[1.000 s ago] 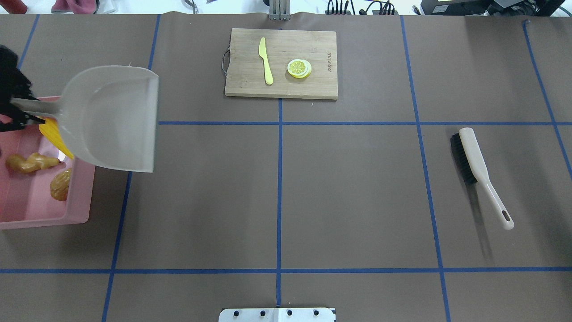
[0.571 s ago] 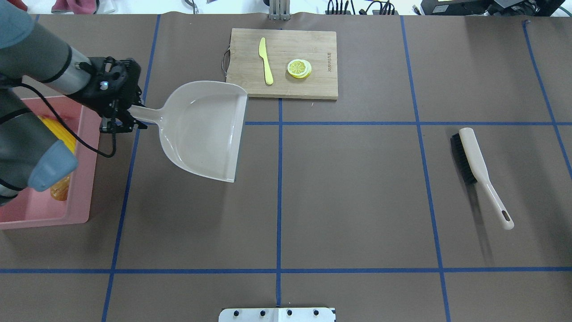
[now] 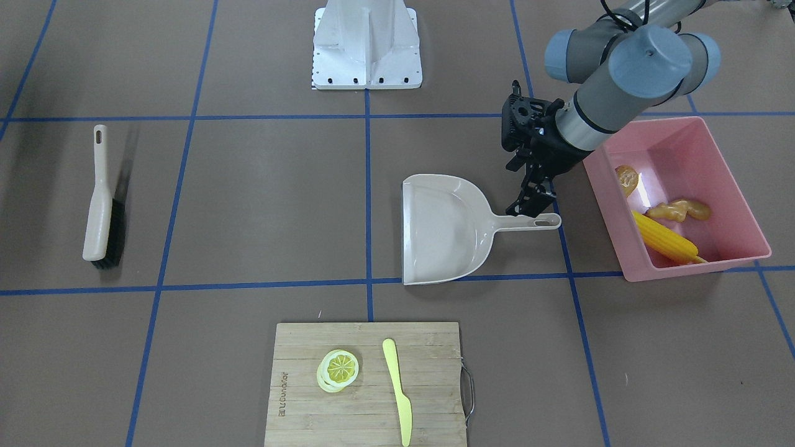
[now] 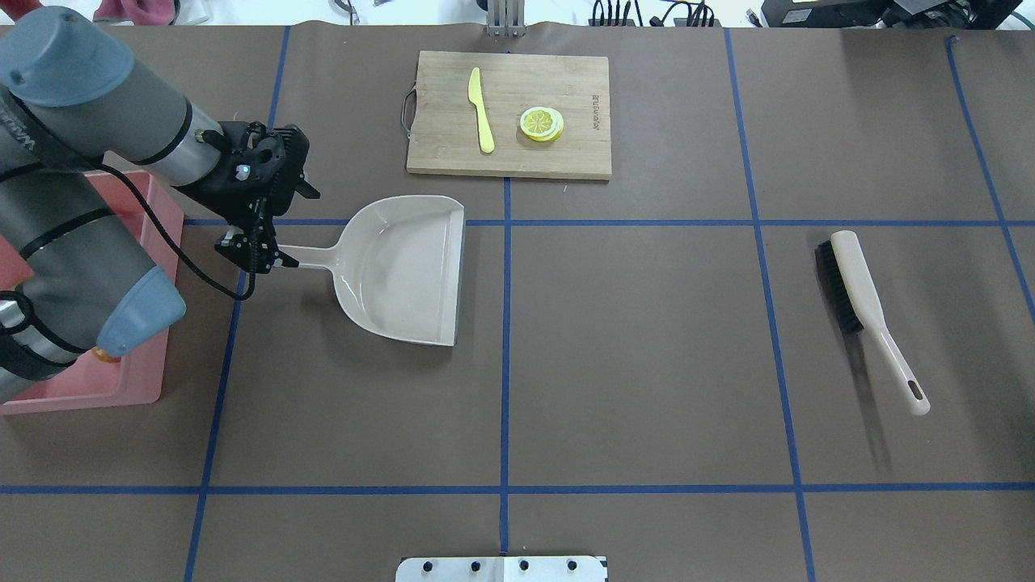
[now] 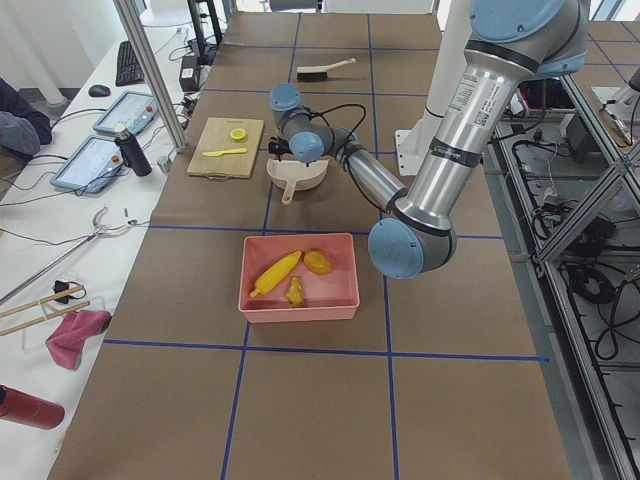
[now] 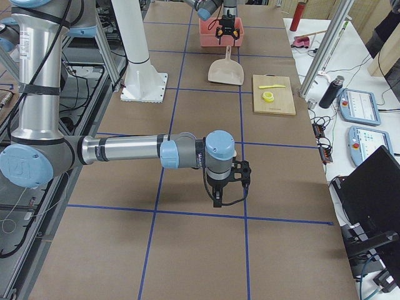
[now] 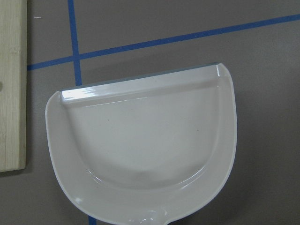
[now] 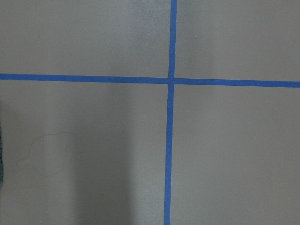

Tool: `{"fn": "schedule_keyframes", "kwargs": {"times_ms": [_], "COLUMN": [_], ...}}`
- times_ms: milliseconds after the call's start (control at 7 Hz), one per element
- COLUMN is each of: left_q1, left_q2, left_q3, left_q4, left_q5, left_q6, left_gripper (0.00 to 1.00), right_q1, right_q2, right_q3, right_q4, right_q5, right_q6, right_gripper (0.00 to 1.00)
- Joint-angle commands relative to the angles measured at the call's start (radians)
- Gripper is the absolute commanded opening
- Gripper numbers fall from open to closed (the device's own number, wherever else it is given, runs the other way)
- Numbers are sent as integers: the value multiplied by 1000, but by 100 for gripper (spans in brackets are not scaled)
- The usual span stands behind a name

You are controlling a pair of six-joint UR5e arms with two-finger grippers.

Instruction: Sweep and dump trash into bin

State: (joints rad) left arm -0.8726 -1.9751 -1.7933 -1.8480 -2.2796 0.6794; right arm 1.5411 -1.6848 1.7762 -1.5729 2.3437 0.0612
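The corn cob [image 3: 664,237], the tan ginger root [image 3: 678,211] and the golden-brown potato lump [image 3: 627,179] lie inside the pink bin [image 3: 733,180]. In the overhead view my left arm covers most of the bin [image 4: 137,380]. My left gripper [image 4: 257,252] is open above the handle of the beige dustpan [image 4: 404,267], which lies flat and empty on the table to the right of the bin. The left wrist view shows the empty pan [image 7: 140,145]. My right gripper [image 6: 228,187] hangs over bare table; it is open.
A beige hand brush [image 4: 865,307] lies on the table's right side. A wooden cutting board [image 4: 566,158] at the far middle carries a pale yellow knife [image 4: 481,109] and a lemon slice [image 4: 542,124], just beyond the dustpan's far corner.
My left arm has swung the dustpan from above the bin to the right, levelled it and brought it down onto the table. The brush and board have not moved.
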Motion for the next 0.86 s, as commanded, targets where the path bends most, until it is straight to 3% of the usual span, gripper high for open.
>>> {"fn": "schedule_keyframes", "kwargs": {"times_ms": [0,143,571,714], "left_q1": [-116,-193,-492,-552], "left_q2": [160,239,532,582], "left_q3": [-69,-70,-69,-34], "left_q4": [13,48,81,90], "left_q5": [-5,-12,-9,-1], "left_q6": [-62,-307,-339,-345], "left_gripper": [99,99,99,99], "right_q1": [1,1,1,1], "right_q2": [-1,-1,-3,-4], "right_q3": [-1,0,-3,-1], "right_q4": [1,1,1,1], "right_q5": [-1,-3,-6,-6], "right_q6": [-1,-3,5,5], "right_gripper": [100,100,100,100]}}
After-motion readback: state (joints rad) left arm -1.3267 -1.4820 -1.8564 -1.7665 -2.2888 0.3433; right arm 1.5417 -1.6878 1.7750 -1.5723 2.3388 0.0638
